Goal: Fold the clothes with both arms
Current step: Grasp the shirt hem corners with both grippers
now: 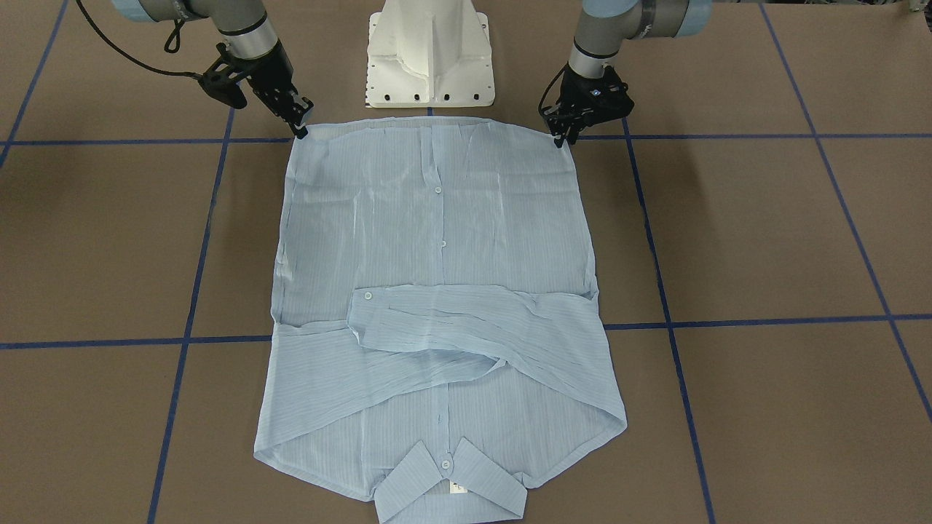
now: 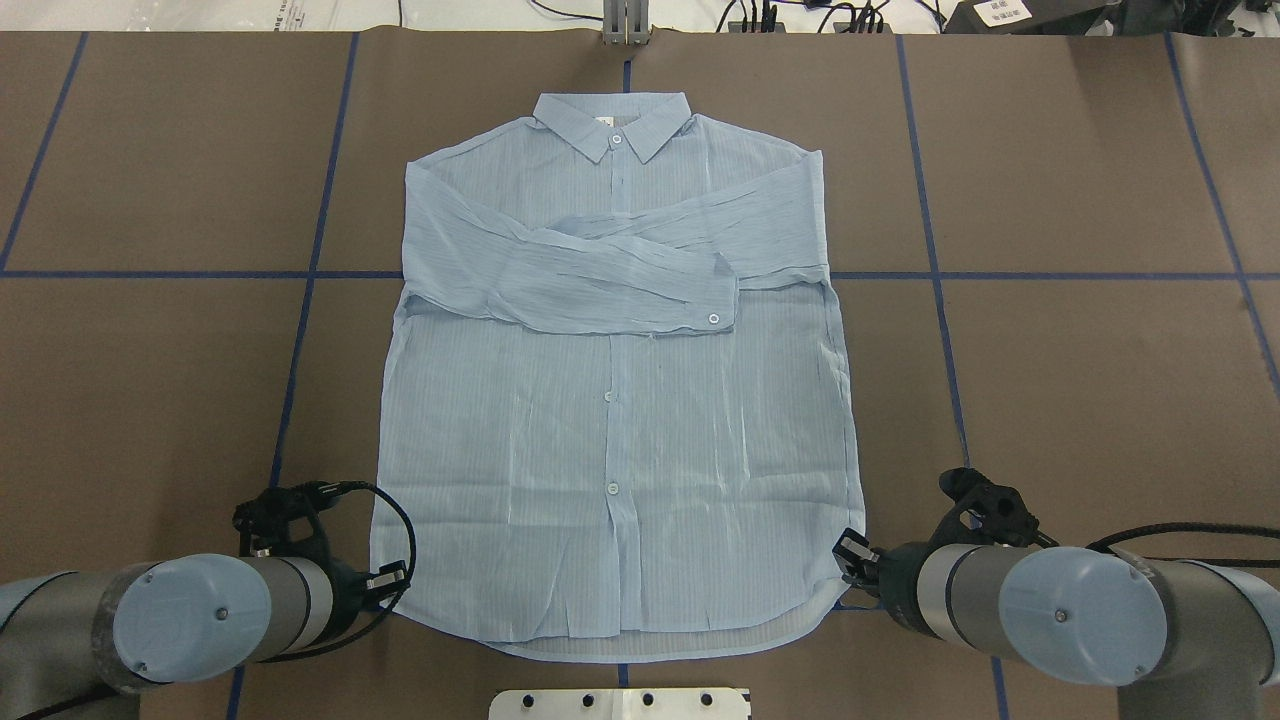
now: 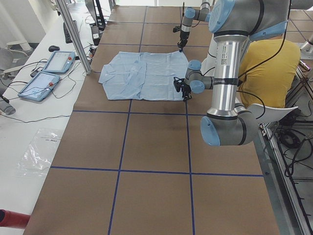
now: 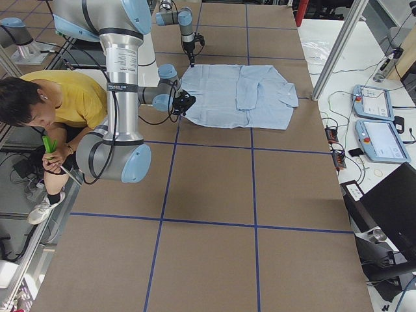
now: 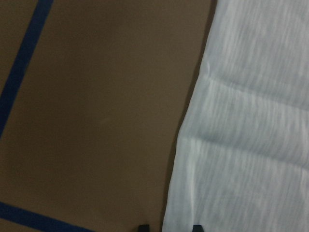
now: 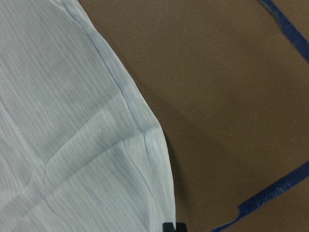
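Observation:
The light-blue striped shirt (image 1: pixel 437 240) lies flat and face up on the brown table, both sleeves folded across the chest, collar (image 2: pixel 612 125) on the side away from the robot. It also shows in the overhead view (image 2: pixel 620 430). My left gripper (image 2: pixel 390 580) sits at the hem's left corner. In the left wrist view its fingertips (image 5: pixel 143 227) stand apart, straddling the shirt's edge (image 5: pixel 251 121). My right gripper (image 2: pixel 850 555) sits at the hem's right corner. In the right wrist view its tips (image 6: pixel 173 226) are together on the shirt's edge (image 6: pixel 72 121).
The white pedestal base (image 1: pixel 429 58) stands just behind the hem. Blue tape lines (image 1: pixel 728 320) grid the table. A person in yellow (image 4: pixel 65 104) sits behind the robot. Control tablets (image 3: pixel 49 71) lie on the side bench.

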